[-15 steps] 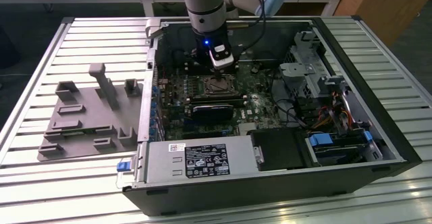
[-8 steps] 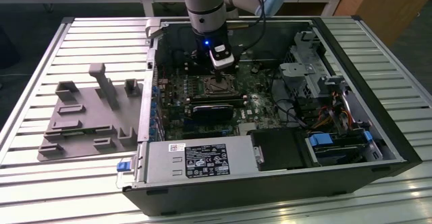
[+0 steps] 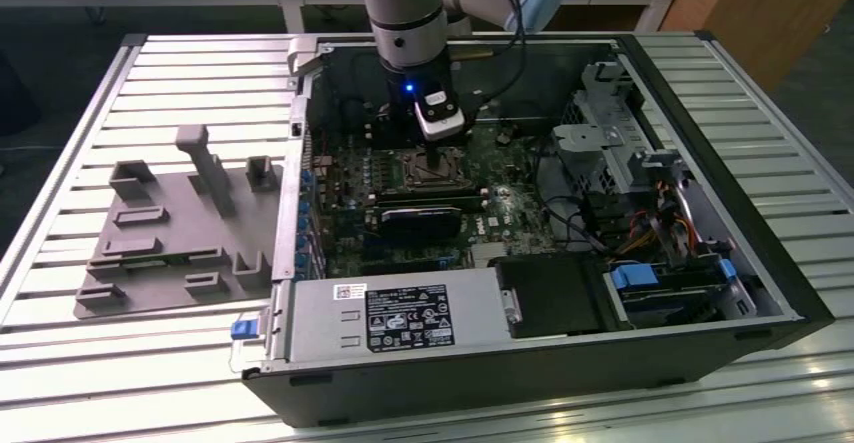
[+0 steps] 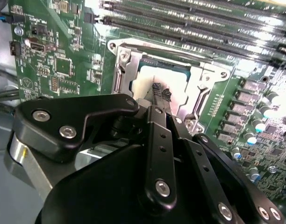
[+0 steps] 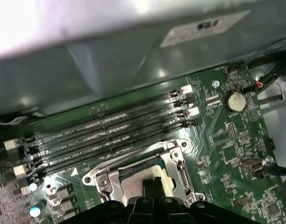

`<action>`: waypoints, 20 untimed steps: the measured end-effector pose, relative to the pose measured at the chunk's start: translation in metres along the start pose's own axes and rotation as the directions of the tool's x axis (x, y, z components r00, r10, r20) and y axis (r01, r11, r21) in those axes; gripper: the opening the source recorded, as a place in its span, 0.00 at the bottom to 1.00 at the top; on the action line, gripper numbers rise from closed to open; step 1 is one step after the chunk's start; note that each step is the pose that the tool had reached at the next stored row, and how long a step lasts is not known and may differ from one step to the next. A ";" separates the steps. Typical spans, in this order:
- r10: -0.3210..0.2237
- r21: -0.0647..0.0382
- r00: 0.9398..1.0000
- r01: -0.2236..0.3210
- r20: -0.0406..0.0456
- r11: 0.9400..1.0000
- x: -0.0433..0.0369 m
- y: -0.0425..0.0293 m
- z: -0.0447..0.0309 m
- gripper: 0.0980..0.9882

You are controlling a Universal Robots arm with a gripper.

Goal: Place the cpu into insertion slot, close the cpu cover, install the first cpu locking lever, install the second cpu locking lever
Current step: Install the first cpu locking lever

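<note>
The insertion slot sits in the middle of the motherboard inside the open computer case. The cpu lies flat in it, its pale silver top showing in both wrist views. The cpu cover appears as a silver frame lying around the chip. My gripper points straight down over the socket. Its black fingertips are shut close together just above or on the middle of the chip, with nothing seen between them. I cannot tell whether they touch it.
Long memory slots run beside the socket. A black card or block lies on the near side of the socket, with the power supply at the case front. Drive bays and cables are at the exterior view's right. A grey fixture lies on the table outside the case.
</note>
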State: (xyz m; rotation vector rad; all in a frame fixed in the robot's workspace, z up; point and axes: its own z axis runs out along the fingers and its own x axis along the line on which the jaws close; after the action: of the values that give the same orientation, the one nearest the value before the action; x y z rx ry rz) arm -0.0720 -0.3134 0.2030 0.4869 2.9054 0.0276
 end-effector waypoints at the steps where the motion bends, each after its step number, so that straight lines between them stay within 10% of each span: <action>1: -0.001 0.000 1.000 0.001 0.000 1.000 -0.0001 -0.0005 0.0000 0.00; 20: -0.010 -0.002 1.000 0.010 0.000 1.000 -0.0050 0.0001 -0.0237 0.00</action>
State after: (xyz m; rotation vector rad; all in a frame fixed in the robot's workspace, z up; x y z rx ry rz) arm -0.0720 -0.3146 0.2272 0.4725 2.9078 0.0288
